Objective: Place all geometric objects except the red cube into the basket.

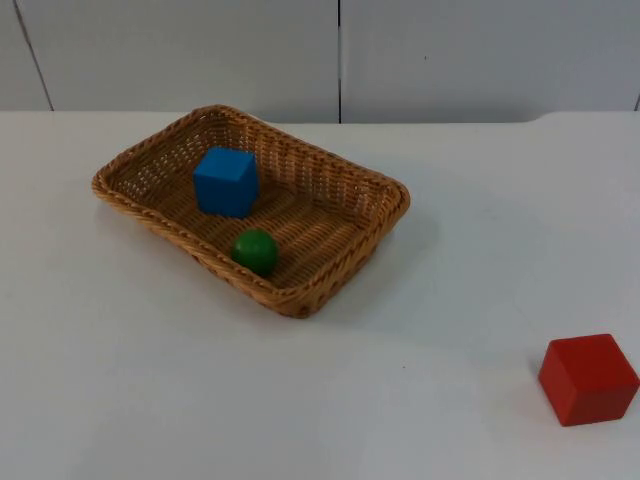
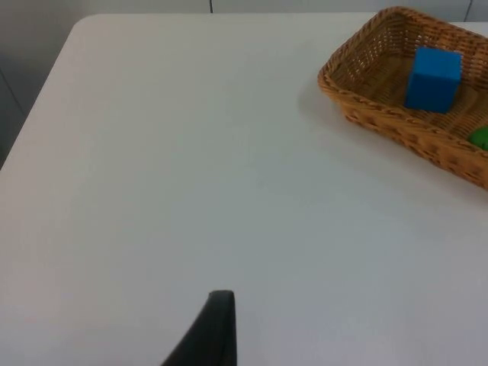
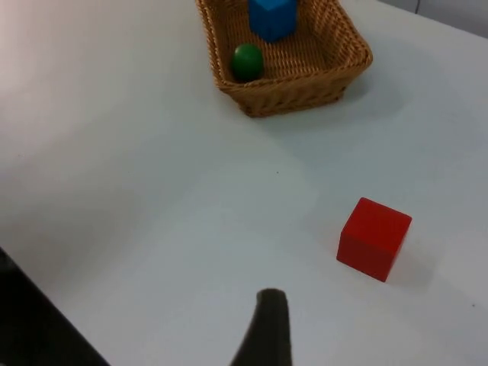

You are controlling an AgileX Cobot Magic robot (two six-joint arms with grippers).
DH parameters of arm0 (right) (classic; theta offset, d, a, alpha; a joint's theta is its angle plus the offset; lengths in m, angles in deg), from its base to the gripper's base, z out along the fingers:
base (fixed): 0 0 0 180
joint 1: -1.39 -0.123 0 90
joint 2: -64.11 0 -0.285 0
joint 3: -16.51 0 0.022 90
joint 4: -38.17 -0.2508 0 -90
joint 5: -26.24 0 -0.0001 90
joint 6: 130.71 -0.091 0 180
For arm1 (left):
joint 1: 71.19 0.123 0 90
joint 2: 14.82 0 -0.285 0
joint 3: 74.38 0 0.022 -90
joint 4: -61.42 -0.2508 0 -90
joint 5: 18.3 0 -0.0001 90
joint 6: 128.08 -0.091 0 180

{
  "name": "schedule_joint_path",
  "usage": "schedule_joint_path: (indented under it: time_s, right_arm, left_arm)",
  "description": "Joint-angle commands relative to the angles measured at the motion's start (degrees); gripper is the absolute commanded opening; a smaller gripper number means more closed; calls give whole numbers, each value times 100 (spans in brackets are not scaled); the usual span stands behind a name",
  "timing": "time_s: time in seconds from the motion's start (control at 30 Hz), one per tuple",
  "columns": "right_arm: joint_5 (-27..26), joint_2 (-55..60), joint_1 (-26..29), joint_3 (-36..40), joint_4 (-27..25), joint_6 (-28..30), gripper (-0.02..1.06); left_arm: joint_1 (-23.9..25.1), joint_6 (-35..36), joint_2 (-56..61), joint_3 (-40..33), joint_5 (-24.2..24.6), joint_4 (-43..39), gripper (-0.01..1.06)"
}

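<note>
- Currently, the white table [image 1: 150, 400] is the largest item; it ends at the grey partition wall [image 1: 450, 50] at 12 o'clock in the top view.
- Wicker basket [image 1: 350, 190] sits on the table at roughly 10 o'clock from the centre of the top view, set at an angle to the table edge. It also shows in my left wrist view [image 2: 358, 99] and my right wrist view [image 3: 305, 91].
- Red cube [image 1: 588, 379] rests on the bare table at about 4 o'clock from the basket, well apart from it; same in the right wrist view [image 3: 374, 238].
- Blue cube [image 1: 226, 181] lies inside the basket, toward its far end.
- Green ball [image 1: 256, 251] lies inside the basket too, at about 5 o'clock from the blue cube, near the basket's front wall.
- My left gripper [image 2: 213, 335] hangs over bare table, away from the basket; whether it is parted or closed, I cannot tell.
- My right gripper [image 3: 267, 332] hangs over bare table near the red cube; it is partly open.
</note>
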Motion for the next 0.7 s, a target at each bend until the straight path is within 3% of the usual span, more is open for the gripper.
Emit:
schedule_joint_path:
  time_s: [0.0, 0.1, 0.13, 0.2, 0.67]
  right_arm:
    - [-82, -11, 2, 9, -30, 0, 70]
    - [-82, -11, 2, 9, -30, 0, 86]
    - [-82, -11, 2, 9, -30, 0, 86]
    - [-82, -11, 2, 9, -30, 0, 105]
    - [-95, -11, 25, 9, -183, -46, 105]
  left_arm:
    - [18, 51, 22, -31, -65, -32, 105]
    - [18, 51, 22, -31, -65, -32, 105]
    - [18, 51, 22, -31, -65, -32, 105]
    - [18, 51, 22, -31, -65, -32, 105]
    - [18, 51, 22, -31, -65, -32, 105]
